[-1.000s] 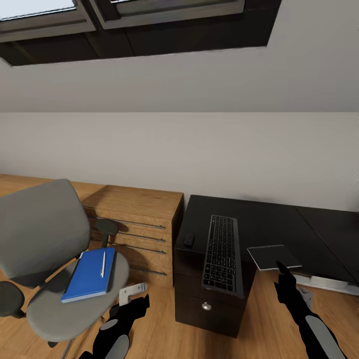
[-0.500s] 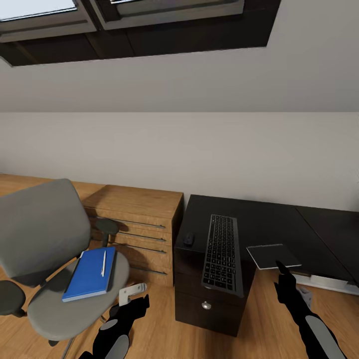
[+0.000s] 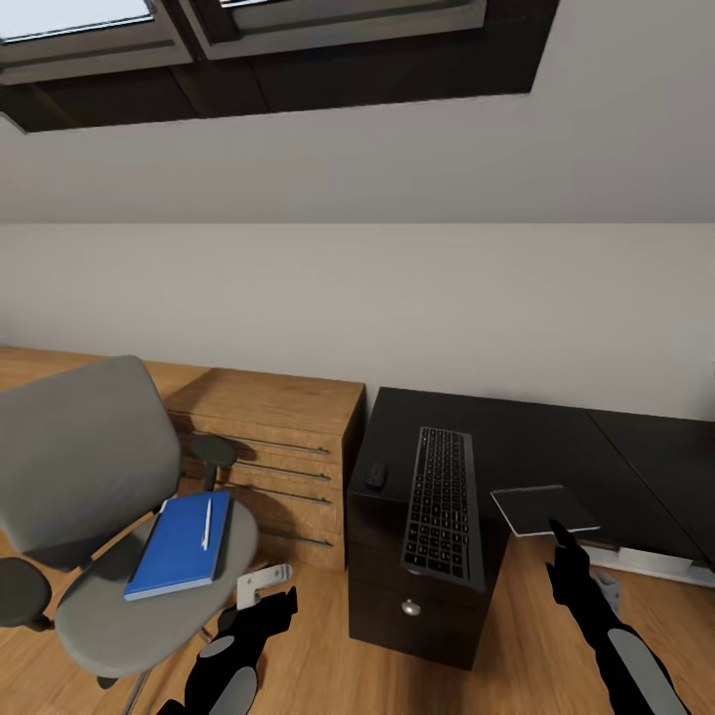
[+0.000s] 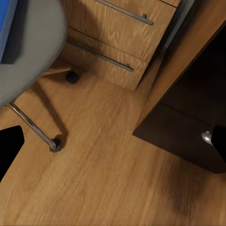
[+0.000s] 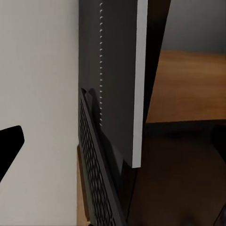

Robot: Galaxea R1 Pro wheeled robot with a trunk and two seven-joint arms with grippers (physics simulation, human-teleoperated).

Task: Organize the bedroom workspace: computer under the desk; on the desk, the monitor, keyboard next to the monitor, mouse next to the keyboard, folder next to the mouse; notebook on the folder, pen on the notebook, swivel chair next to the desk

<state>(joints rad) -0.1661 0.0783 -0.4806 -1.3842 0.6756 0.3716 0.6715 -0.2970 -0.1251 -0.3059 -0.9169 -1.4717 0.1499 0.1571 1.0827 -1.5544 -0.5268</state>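
Notebook [image 3: 544, 510] hangs off the desk [image 3: 536, 442] edge at 4 o'clock, and honestly can't tell either gripper's finger state.

both arms low, left end effector [image 3: 266, 604] and right end effector [image 3: 568, 552] forward

So on my desk [image 3: 556, 437] the glossy black top has the keyboard [image 3: 442, 506] lying lengthwise with its near end hanging over the front edge above the drawer unit, the little black mouse [image 3: 375, 476] just beside it on the side toward the dresser, and the dark-grey notebook [image 3: 544, 509] near the keyboard's other side, poking out past the edge. My swivel chair [image 3: 99, 526] carries the blue folder [image 3: 180, 545] flat on its grey seat, with the white pen [image 3: 207, 523] resting on the folder.
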